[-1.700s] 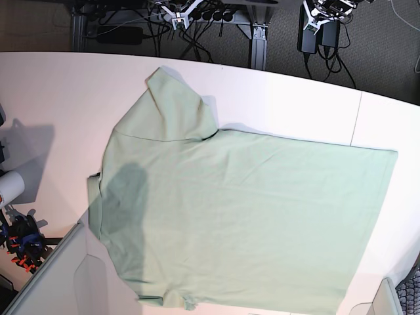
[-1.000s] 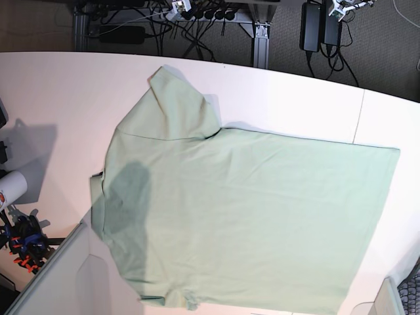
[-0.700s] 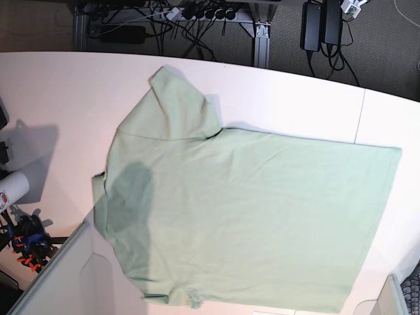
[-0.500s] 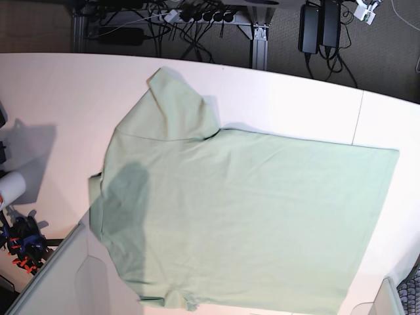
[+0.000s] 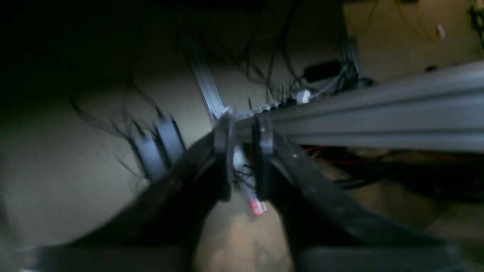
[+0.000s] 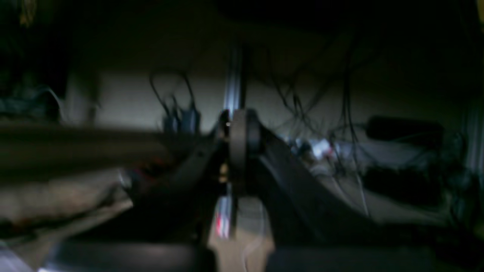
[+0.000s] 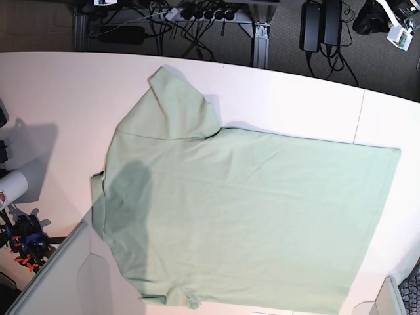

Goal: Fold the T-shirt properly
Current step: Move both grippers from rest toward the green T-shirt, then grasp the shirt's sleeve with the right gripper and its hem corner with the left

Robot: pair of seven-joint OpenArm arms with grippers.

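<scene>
The pale mint-green T-shirt [image 7: 243,216] lies spread flat on the white table [image 7: 52,92], one sleeve pointing to the far edge and the hem to the right. Both arms are off the table, beyond its far edge. In the base view a dark and white part of the left arm [image 7: 392,21] shows at the top right, and a small white bit of the right arm at the top left. In the blurred left wrist view my left gripper [image 5: 242,151] has a narrow gap between its fingers and holds nothing. In the dark right wrist view my right gripper [image 6: 235,145] has its fingers together and is empty. Neither wrist view shows the shirt.
A white roll [image 7: 10,187] and orange-black clamps [image 7: 26,244] sit at the table's left edge. A grey panel [image 7: 59,279] covers the near left corner. Cables and power bricks [image 7: 321,26] lie on the floor past the far edge.
The white gripper parts at the top of the base view have moved apart, the left one to the right and the right one leftward, almost out of view. The shirt has not moved.
</scene>
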